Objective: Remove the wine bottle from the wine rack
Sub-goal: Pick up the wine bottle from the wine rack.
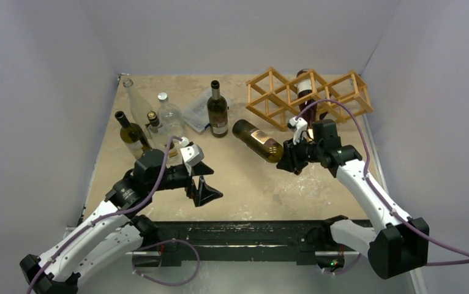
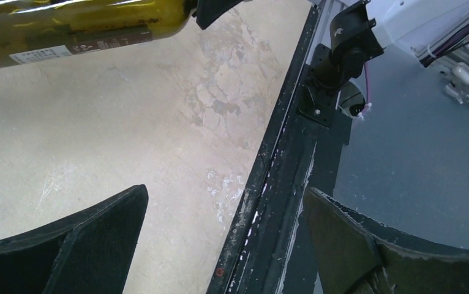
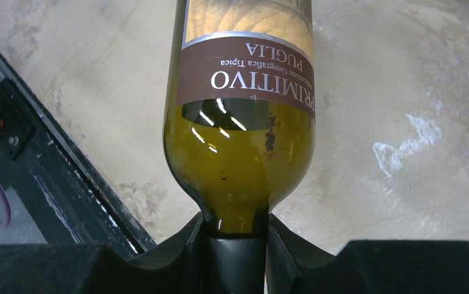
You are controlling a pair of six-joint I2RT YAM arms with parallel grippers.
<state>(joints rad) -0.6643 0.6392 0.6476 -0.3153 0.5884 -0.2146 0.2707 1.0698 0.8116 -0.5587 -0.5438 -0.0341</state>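
The olive-green glass wine bottle (image 3: 238, 141) sticks out level ahead of the right gripper (image 3: 235, 248), which is clamped on its neck alone, off the light wooden lattice wine rack (image 1: 308, 97). The heavy body could twist free and drop, since the left gripper (image 1: 202, 182), jaws wide apart, supports nothing.

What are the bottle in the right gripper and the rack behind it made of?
The wine bottle looks like glossy olive-green glass: see-through with bright glints. The wine rack looks like bare light-brown wood, judging by its thin straight rods.
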